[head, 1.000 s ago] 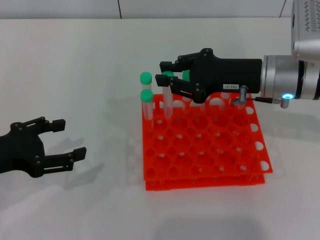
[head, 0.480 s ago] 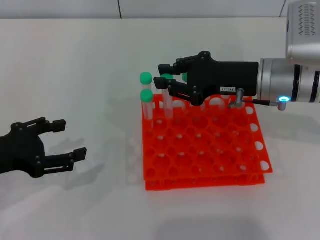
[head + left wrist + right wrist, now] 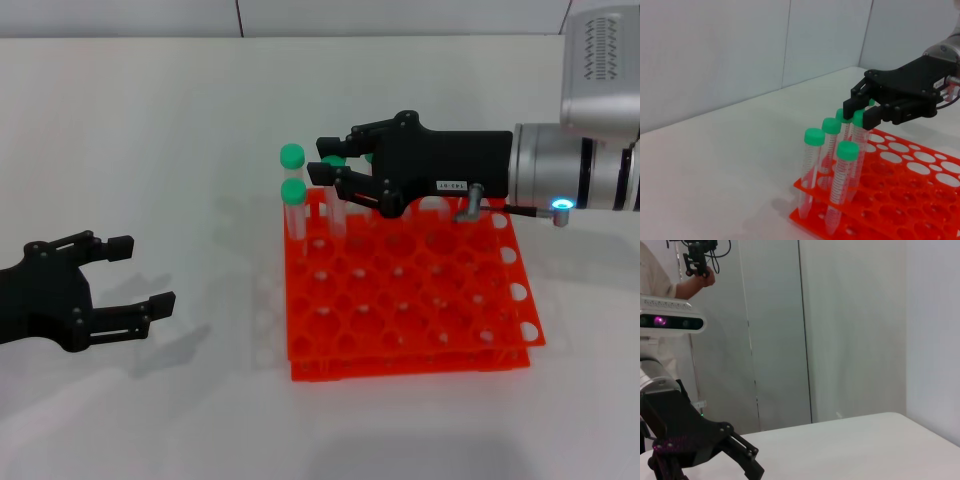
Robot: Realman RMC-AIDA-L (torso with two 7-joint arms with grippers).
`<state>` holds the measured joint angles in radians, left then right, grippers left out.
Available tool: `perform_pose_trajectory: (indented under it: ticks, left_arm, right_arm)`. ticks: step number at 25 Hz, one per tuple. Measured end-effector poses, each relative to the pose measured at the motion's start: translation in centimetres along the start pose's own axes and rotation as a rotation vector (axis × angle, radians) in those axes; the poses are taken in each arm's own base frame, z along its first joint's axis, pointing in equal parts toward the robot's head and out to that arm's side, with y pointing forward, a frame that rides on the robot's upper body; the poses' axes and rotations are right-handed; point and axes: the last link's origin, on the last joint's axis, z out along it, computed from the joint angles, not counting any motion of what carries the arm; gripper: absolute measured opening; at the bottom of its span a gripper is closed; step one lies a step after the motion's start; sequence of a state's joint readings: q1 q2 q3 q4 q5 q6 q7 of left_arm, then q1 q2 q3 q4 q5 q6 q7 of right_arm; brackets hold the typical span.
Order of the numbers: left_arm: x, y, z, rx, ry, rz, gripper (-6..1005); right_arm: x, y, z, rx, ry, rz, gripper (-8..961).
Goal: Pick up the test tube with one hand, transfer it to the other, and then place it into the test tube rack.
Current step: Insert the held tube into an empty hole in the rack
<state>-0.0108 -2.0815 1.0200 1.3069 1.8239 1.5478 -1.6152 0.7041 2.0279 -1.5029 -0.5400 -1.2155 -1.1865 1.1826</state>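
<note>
Head view gives us the square orange-red plastic test tube rack (image 3: 405,290) with its grid of round holes, standing on the white table (image 3: 150,130) a little right of centre. At its far left corner several slender clear tubes with round green caps stand upright in holes; two of them (image 3: 292,190) are plainly free of any gripper.

The right gripper (image 3: 328,166), the black two-finger one with a small white printed label and a metal plug, on a silver arm with a blue light, reaches in from the right over the rack's far edge. Its fingertips sit at the green cap of the test tube (image 3: 335,195), the clear green-capped tube standing in the rack just right of the free pair. In the left wrist view we see the same gripper (image 3: 859,112) with a finger on either side of that tube's cap (image 3: 858,118); the fingers are closed on the cap, so it is clamped. The tube's lower end is down in a rack hole (image 3: 900,200).

The left gripper (image 3: 125,275), plain black with no label, hovers low over the table well to the left of the rack, its fingers spread apart and holding nothing. The right wrist view shows this gripper (image 3: 747,460) spread above the table too.
</note>
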Motion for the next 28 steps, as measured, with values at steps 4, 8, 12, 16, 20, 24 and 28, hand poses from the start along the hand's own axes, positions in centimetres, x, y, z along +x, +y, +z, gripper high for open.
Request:
perform_pose_trajectory:
  ticks: [4,8,12,16,20,24,28]
  left_arm:
    - [0.00,0.00,0.00,0.000,0.000,0.000,876]
    - [0.04,-0.02,0.02,0.000,0.000,0.002,876]
    - [0.05,-0.05,0.00,0.000,-0.001,0.003,876]
    - [0.07,-0.08,0.01,0.000,-0.002,0.003,876]
    - [0.12,-0.11,0.05,0.000,-0.001,0.005,876]
    - [0.21,-0.14,0.13,-0.002,0.000,0.007,877]
    - [0.27,-0.16,0.19,-0.003,0.000,0.008,877]
  right_arm:
    - [0.22,0.01,0.19,0.006,0.012,0.001,255]
    - [0.31,0.04,0.28,0.008,0.017,0.001,255]
    - [0.32,-0.01,0.28,0.011,0.018,-0.008,255]
    - [0.32,-0.03,0.27,0.013,0.017,-0.014,255]
    - [0.46,-0.01,0.16,0.016,0.018,-0.015,255]
    - [0.65,0.02,0.07,0.018,0.020,-0.013,255]
    - [0.71,0.03,0.05,0.019,0.021,-0.011,255]
